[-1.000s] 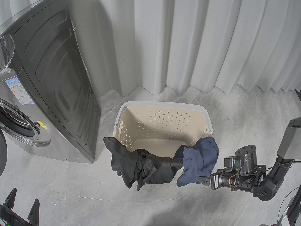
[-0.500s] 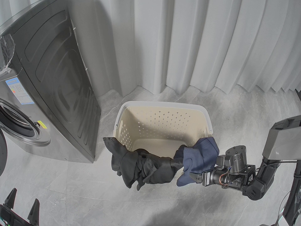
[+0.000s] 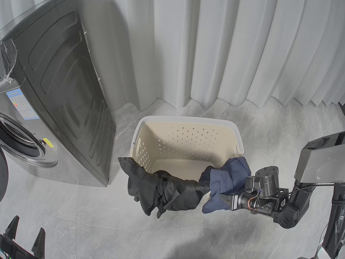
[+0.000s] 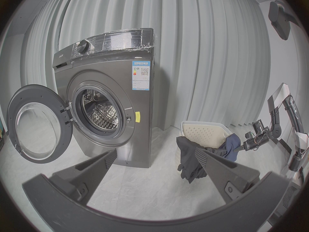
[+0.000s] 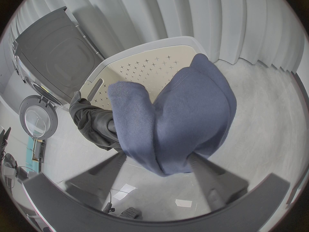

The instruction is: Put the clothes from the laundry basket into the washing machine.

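R gripper (image 3: 223, 199) fingers (image 5: 202, 169) spread wide either side of blue garment's (image 3: 230, 177) hanging lower edge, not clamped on it. That garment's draped over laundry basket (image 3: 187, 119) near rim, R corner. The black garment (image 3: 161, 191) hangs beside it on same rim, touching. L gripper (image 3: 26, 232) fingers also wide w/ nothing between, low, in front of washing machine (image 3: 61, 90), door (image 4: 38, 123) swung open.

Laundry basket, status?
Right gripper open, straddling blue garment on basket rim. Left gripper open, held low. Black garment draped alongside. Washer door open.
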You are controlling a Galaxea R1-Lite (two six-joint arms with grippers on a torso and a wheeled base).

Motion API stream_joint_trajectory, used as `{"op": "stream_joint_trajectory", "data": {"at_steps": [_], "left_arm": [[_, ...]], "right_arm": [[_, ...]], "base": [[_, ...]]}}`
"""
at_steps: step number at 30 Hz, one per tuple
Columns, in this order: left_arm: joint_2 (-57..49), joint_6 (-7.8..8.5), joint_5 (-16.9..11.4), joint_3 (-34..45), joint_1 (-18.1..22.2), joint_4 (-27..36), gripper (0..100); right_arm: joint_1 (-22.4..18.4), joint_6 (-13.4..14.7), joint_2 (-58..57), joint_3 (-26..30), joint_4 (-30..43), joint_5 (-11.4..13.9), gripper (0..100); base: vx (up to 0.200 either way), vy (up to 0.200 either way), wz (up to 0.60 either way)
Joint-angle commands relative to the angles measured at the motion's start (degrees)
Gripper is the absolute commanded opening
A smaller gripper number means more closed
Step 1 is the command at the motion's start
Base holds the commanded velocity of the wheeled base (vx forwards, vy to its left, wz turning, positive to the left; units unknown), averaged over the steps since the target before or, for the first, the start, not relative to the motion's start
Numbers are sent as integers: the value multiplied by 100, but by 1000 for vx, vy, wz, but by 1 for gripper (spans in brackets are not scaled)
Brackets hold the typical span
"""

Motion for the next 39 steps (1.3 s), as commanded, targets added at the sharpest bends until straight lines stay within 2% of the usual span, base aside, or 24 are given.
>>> {"op": "stream_joint_trajectory", "data": {"at_steps": [1,8,23,33,39], "left_arm": [[-60,-2,2,84,1,0,100],[-60,-2,2,84,1,0,100],[-60,-2,2,84,1,0,100],[-60,-2,2,84,1,0,100],[-60,-2,2,84,1,0,100]], "right_arm": [[6,-1,3,-21,-7,3,0],[-12,-1,-129,32,-15,3,0],[331,-10,-2098,937,90,11,0],[340,-1,-2168,972,11,11,0],[463,-19,-2801,972,11,-6,0]], "base": [[0,0,0],[0,0,0],[0,0,0],[0,0,0],[0,0,0]]}}
